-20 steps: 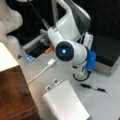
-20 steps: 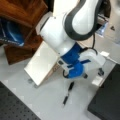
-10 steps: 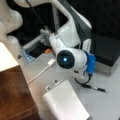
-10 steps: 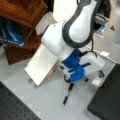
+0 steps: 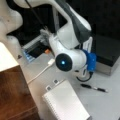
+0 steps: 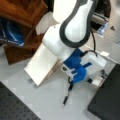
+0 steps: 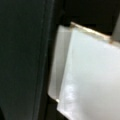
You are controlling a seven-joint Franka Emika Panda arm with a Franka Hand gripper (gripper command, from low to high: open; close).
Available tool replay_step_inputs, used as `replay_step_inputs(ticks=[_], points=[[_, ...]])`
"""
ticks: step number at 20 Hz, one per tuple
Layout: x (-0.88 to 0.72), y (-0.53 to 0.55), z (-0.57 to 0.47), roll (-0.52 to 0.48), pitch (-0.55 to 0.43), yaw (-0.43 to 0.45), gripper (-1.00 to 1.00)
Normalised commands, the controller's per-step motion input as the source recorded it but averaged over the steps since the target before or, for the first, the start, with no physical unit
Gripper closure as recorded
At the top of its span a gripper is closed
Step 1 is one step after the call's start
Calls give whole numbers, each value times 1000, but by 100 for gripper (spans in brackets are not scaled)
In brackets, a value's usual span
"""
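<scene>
Hand low over the table, tucked beneath the blue wrist block in a front view; fingers open. Hidden in a front view behind the round joint housing.

On the table: black pen, lying flat well off to one side of the fingers; in a front view off to a front view's right of the wrist, apart from it. Contact with the hand not discernible.

Handling, by judgement: pen light, stiff, thin, smooth barrel, likely to roll or skid under a sideways nudge. Best hold across the barrel near the middle, fingers square to its long axis, pressed down close to the table.

Pose: forearm sloping down steeply, wrist bent, hand tilted well off straight down.

Around: white notepad near the hand; white cable well apart; dark slab beside the hand. Wrist view: only pale sheet edge against dark.
</scene>
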Motion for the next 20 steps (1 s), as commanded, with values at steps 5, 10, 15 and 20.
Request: replay_step_inputs(ticks=[5, 10, 15, 20], points=[[-96, 26, -146, 229, -78, -93, -100], [-64, 19, -85, 206, -64, -100, 100], [-11, 1, -60, 199, -44, -111, 100], [25, -13, -91, 201, -58, -126, 100]])
